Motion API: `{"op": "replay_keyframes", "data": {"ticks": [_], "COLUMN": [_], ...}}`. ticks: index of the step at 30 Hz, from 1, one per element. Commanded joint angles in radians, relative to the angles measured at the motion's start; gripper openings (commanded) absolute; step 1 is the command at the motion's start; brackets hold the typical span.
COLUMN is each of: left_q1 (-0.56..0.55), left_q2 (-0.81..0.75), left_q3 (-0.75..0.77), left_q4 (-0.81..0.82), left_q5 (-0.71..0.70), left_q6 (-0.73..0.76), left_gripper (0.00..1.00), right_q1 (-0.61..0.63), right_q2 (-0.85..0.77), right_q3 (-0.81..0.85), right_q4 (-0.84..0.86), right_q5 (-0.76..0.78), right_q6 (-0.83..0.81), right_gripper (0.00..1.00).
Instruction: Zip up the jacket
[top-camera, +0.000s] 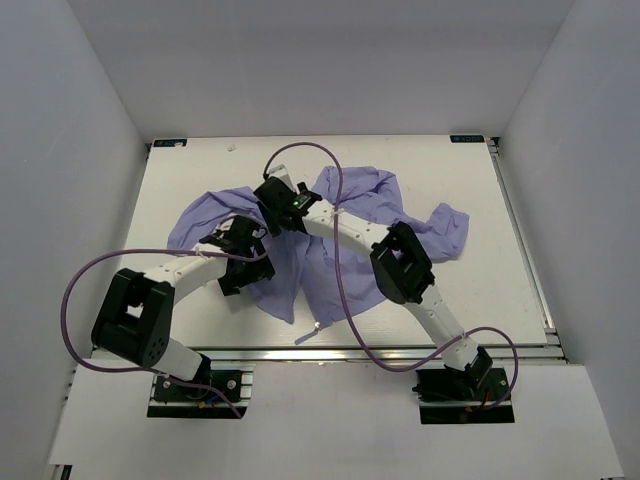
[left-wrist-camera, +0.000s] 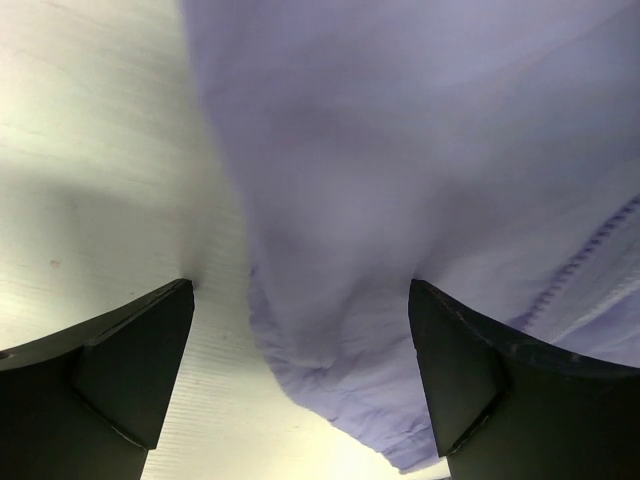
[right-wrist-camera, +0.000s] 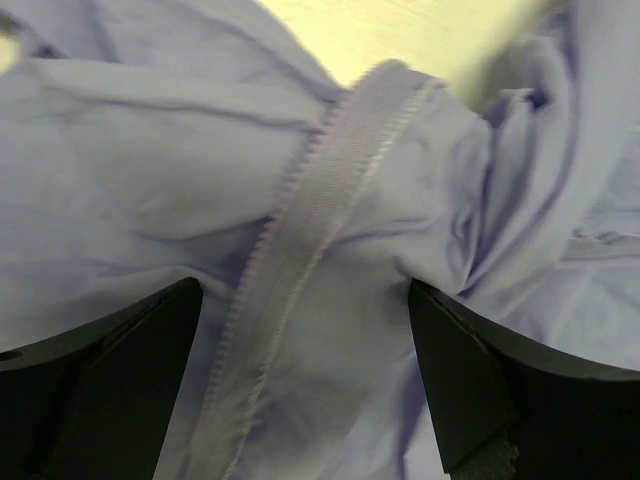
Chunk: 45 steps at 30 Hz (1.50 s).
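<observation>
Black fingers (left-wrist-camera: 130, 360) fill the bottom corners of the left wrist view. The left gripper (left-wrist-camera: 300, 290) is spread wide and grips nothing. A rounded fold of the jacket (left-wrist-camera: 400, 150) hangs between its fingers, with bare table (left-wrist-camera: 90, 130) at 9 o'clock. A dotted seam line (left-wrist-camera: 600, 240) runs off the view at 3 o'clock, too blurred to make out.

The right gripper (right-wrist-camera: 305, 290) is spread wide too and grips nothing. A pale zipper strip (right-wrist-camera: 310, 210) with a bumpy edge runs between its fingers from 7 o'clock up to 1 o'clock, over bunched purple cloth. Whether the fingers touch the cloth cannot be told.

From above, the jacket (top-camera: 300, 275) lies crumpled in the middle of the white table (top-camera: 500, 280). Both arms lie over it and hide much of its front. One end reaches out to 3 o'clock and another to 9 o'clock. A thin pale strip (top-camera: 310, 333) pokes out at 6 o'clock, near the metal rail (top-camera: 380, 352); what it is cannot be told.

Two small blue tags (top-camera: 170, 141) sit at the far corners, at 11 and 1 o'clock. Their writing is too small to read.

Bare table shows all round the jacket, most at 3 o'clock. White walls (top-camera: 60, 150) stand close on three sides. Purple cables (top-camera: 75, 290) loop off both arms.
</observation>
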Motion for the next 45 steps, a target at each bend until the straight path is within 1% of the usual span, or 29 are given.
{"op": "replay_keyframes", "data": {"ticks": [1, 3, 4, 5, 7, 9, 12, 15, 18, 19, 20, 21, 22, 23, 24, 25, 26, 27, 28, 31, 33, 37, 38, 39, 40, 42, 43, 45], "left_q1": [0.007, 0.007, 0.007, 0.007, 0.007, 0.007, 0.007, 0.007, 0.007, 0.007, 0.007, 0.007, 0.007, 0.007, 0.007, 0.007, 0.007, 0.007, 0.007, 0.007, 0.007, 0.007, 0.007, 0.007, 0.007, 0.007, 0.007, 0.007], "left_q2": [-0.005, 0.001, 0.004, 0.01, 0.015, 0.021, 0.033, 0.056, 0.059, 0.056, 0.055, 0.053, 0.049, 0.047, 0.041, 0.024, 0.01, -0.006, -0.025, -0.117, -0.187, -0.252, -0.25, -0.237, -0.226, -0.186, -0.168, -0.139], "left_q3": [-0.059, -0.071, -0.074, -0.077, -0.082, -0.088, -0.09, -0.083, -0.086, -0.088, -0.09, -0.09, -0.088, -0.087, -0.085, -0.08, -0.079, -0.077, -0.076, -0.038, 0.01, 0.094, 0.111, 0.142, 0.156, 0.18, 0.188, 0.199], "left_q4": [-0.032, -0.039, -0.048, -0.052, -0.065, -0.074, -0.076, -0.085, -0.098, -0.102, -0.102, -0.105, -0.108, -0.111, -0.116, -0.125, -0.128, -0.133, -0.139, -0.177, -0.212, -0.229, -0.225, -0.213, -0.205, -0.167, -0.15, -0.098], "left_q5": [-0.01, -0.017, -0.021, -0.024, -0.033, -0.039, -0.036, -0.033, -0.045, -0.048, -0.051, -0.05, -0.048, -0.044, -0.037, -0.033, -0.021, -0.01, -0.004, 0.004, -0.013, -0.013, -0.005, 0.002, 0.018, 0.039, 0.053, 0.102], "left_q6": [-0.011, -0.011, -0.011, -0.009, -0.008, -0.003, -0.002, 0.0, -0.002, -0.002, 0.0, 0.001, 0.001, 0.004, 0.006, 0.009, 0.012, 0.017, 0.02, 0.038, 0.044, 0.078, 0.089, 0.095, 0.103, 0.11, 0.121, 0.124], "left_gripper": [0.98, 0.98, 0.98, 0.98, 0.98, 0.98, 0.98, 0.98, 0.98, 0.98, 0.98, 0.98, 0.98, 0.98, 0.98, 0.98, 0.98, 0.98, 0.98, 0.98, 0.98, 0.98, 0.98, 0.98, 0.98, 0.98, 0.98, 0.98], "right_q1": [-0.024, -0.032, -0.033, -0.036, -0.045, -0.061, -0.091, -0.119, -0.139, -0.141, -0.148, -0.151, -0.157, -0.171, -0.177, -0.185, -0.188, -0.188, -0.188, -0.187, -0.188, -0.188, -0.187, -0.188, -0.187, -0.187, -0.188, -0.188], "right_q2": [-0.027, -0.037, -0.044, -0.055, -0.104, -0.17, -0.247, -0.311, -0.4, -0.426, -0.485, -0.519, -0.552, -0.584, -0.639, -0.664, -0.706, -0.724, -0.737, -0.787, -0.814, -0.828, -0.811, -0.798, -0.778, -0.7, -0.669, -0.568], "right_q3": [0.012, 0.011, 0.008, 0.003, -0.047, -0.128, -0.213, -0.267, -0.411, -0.51, -0.569, -0.63, -0.747, -0.803, -0.852, -0.897, -0.966, -0.985, -0.997, -0.999, -0.958, -0.859, -0.839, -0.792, -0.761, -0.697, -0.624, -0.551], "right_q4": [-0.003, -0.028, -0.054, -0.062, -0.059, -0.043, -0.037, -0.091, -0.117, -0.111, -0.092, -0.021, 0.021, 0.062, 0.149, 0.194, 0.233, 0.262, 0.294, 0.311, 0.307, 0.303, 0.311, 0.308, 0.308, 0.287, 0.277, 0.256], "right_q5": [0.147, 0.227, 0.299, 0.329, 0.401, 0.419, 0.383, 0.323, 0.268, 0.222, 0.19, 0.148, 0.055, 0.004, -0.057, -0.185, -0.243, -0.292, -0.383, -0.427, -0.406, -0.314, -0.297, -0.241, -0.228, -0.181, -0.171, -0.15], "right_q6": [-0.04, -0.046, -0.047, -0.05, -0.069, -0.076, -0.066, 0.011, 0.09, 0.109, 0.129, 0.131, 0.129, 0.134, 0.129, 0.117, 0.077, 0.054, 0.036, 0.006, -0.006, -0.044, -0.055, -0.058, -0.075, -0.102, -0.11, -0.135], "right_gripper": [0.89, 0.89, 0.89, 0.89, 0.89, 0.89, 0.89, 0.89, 0.89, 0.89, 0.89, 0.89, 0.89, 0.89, 0.89, 0.89, 0.89, 0.89, 0.89, 0.89, 0.89, 0.89, 0.89, 0.89, 0.89, 0.88, 0.87, 0.83]}}
